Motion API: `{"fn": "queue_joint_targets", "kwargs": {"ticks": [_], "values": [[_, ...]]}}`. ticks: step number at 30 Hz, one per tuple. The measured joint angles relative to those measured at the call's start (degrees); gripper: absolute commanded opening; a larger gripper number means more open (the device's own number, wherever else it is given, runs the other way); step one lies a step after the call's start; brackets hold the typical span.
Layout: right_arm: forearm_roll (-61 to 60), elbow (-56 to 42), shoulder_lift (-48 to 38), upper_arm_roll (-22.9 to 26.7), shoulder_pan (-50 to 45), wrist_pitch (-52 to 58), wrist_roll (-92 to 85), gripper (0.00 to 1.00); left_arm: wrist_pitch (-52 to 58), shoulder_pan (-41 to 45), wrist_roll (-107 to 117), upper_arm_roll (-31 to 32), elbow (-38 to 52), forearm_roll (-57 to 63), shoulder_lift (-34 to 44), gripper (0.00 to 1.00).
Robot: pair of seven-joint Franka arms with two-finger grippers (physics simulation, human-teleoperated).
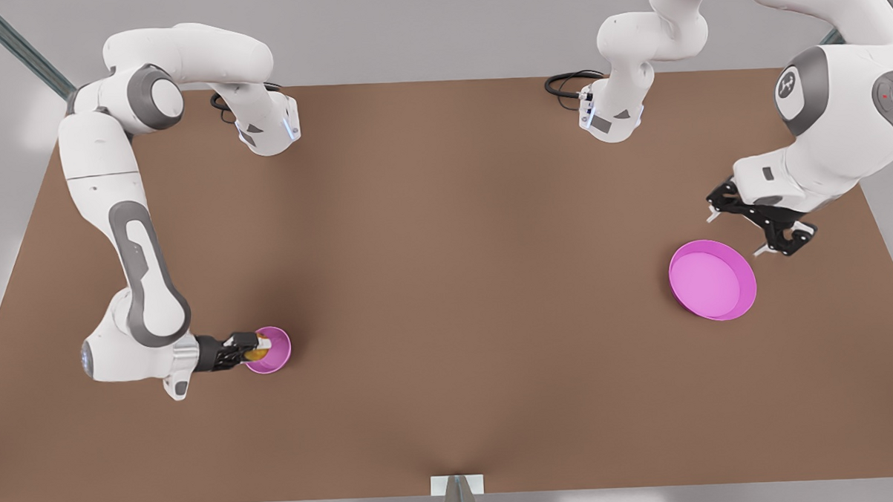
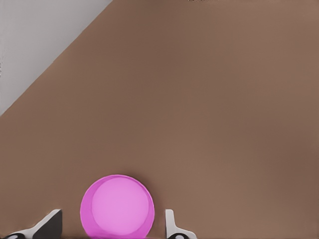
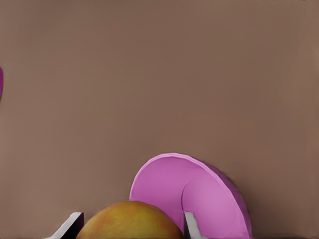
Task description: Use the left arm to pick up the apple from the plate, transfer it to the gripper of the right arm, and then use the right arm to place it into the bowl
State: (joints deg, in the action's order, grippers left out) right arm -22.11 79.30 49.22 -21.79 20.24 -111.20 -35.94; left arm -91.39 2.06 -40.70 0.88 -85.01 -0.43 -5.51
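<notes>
Holding the apple (image 1: 255,353) between its fingers, the right pincer (image 1: 251,349) sits at the rim of the bowl (image 1: 275,350), reaching in from the front view's left. Right arm (image 1: 131,247) runs down the tabletop's (image 1: 447,281) left side in the front view, with a silver cuff behind the slim black pincer. Bowl stands near the front-left corner of the tabletop as the front view shows it. In the right wrist view the apple (image 3: 130,222) is clamped between two pale fingertips (image 3: 192,226), with the bowl (image 3: 199,196) just beyond it; cannot tell if the apple touches the bowl.

Left pincer (image 1: 759,225), the wide black linkage claw, hangs with fingers splayed apart and nothing in them, just beside the plate's (image 1: 745,300) far-right rim near the tabletop's right edge in the front view. Plate lies flat with nothing on it, well apart from the bowl. Left wrist view: plate (image 2: 117,206) between the white-tipped fingers (image 2: 172,226), pincer (image 2: 112,226) above it. Left arm (image 1: 835,118) waits there.
</notes>
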Motion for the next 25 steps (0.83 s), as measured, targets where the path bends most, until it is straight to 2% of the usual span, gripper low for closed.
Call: {"fn": "queue_joint_targets", "kwargs": {"ticks": [1, 2, 7, 10, 13, 16, 18, 19, 21, 22, 25], "values": [[1.0, 0.0, 0.2, 0.0, -0.1, -0.7, 0.5, 0.91, 0.2, 0.1, 2.6, 0.0, 0.0, 0.0, -0.1, 1.00], [1.9, 0.0, 0.2, 0.0, -0.3, -1.3, 1.0, 1.00, 0.4, 0.2, 5.1, 0.0, 0.0, 0.0, -0.1, 1.00], [5.7, -0.6, -0.4, -0.3, -0.5, -3.1, 3.4, 1.00, 1.0, 0.4, 15.5, 0.1, 0.0, -0.1, -0.2, 1.00], [14.4, -9.1, -2.6, -2.0, -2.1, -0.1, 5.9, 1.00, 1.2, 0.3, 20.5, 0.1, 0.0, -0.1, -0.3, 1.00], [22.5, -12.6, -12.3, -2.3, -6.4, 6.8, 9.2, 1.00, 1.3, 0.3, 24.7, 0.2, 0.0, -0.1, -0.3, 1.00], [26.7, -11.8, -23.4, -1.8, -8.2, 13.2, 12.9, 1.00, 1.2, 0.3, 28.2, 0.2, 0.6, 0.0, -0.9, 1.00], [28.3, -6.9, -30.8, 1.0, -8.8, 16.4, 15.2, 0.97, 1.2, 0.4, 30.3, 0.2, 1.8, 0.1, -2.1, 1.00], [28.5, -1.9, -34.6, 4.2, -10.6, 17.1, 16.2, 0.98, 1.2, 0.4, 31.3, 0.2, 2.4, 0.1, -2.7, 1.00], [27.3, 6.4, -40.4, 16.3, -19.7, 17.0, 18.2, 1.00, 1.2, 0.4, 33.0, 0.3, 3.0, 0.1, -3.3, 1.00], [26.8, 8.8, -41.6, 19.4, -21.9, 16.6, 19.1, 1.00, 1.2, 0.4, 33.8, 0.3, 3.1, 0.1, -3.3, 1.00], [24.7, 10.9, -42.2, 22.1, -22.4, 15.8, 21.5, 1.00, 1.3, 1.1, 36.0, 0.5, 3.2, 0.2, -3.4, 1.00]]}}
